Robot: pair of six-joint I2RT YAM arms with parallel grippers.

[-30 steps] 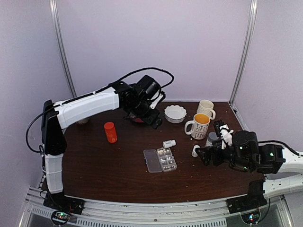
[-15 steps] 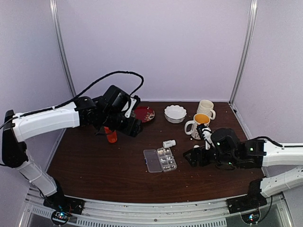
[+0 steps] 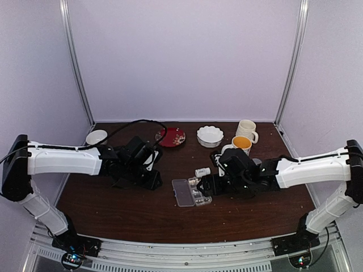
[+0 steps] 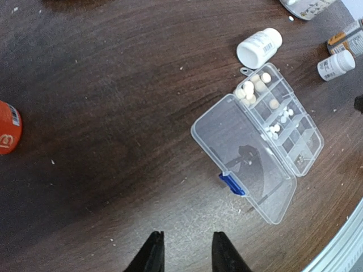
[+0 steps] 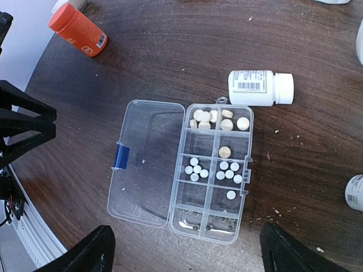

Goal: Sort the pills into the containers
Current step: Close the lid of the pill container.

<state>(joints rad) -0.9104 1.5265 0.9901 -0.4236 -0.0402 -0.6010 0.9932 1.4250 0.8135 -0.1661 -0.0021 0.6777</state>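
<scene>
The clear pill box (image 5: 211, 170) lies open on the dark table, its lid (image 5: 146, 161) folded out flat to the left. Its containers hold the pills: cream ones (image 5: 218, 119) in the far cells and small white ones (image 5: 195, 169) in the middle cells. My right gripper (image 5: 190, 252) hangs directly above the box, open wide, with nothing between its fingers (image 5: 93, 249). In the top view it sits at the box's right side (image 3: 207, 184). My left gripper (image 4: 187, 255) hovers over bare table left of the box (image 4: 258, 141), open by a narrow gap and holding nothing.
A white bottle (image 5: 261, 88) lies on its side just beyond the box, and another (image 5: 354, 192) stands to its right. The orange bottle (image 5: 78, 29) stands far left. A red plate (image 3: 171, 136), white bowl (image 3: 210, 135) and two mugs (image 3: 243, 141) stand at the back.
My left arm swung from the back of the table down toward the front, left of the box, and its jaws narrowed. My right arm moved left until it hung over the box.
</scene>
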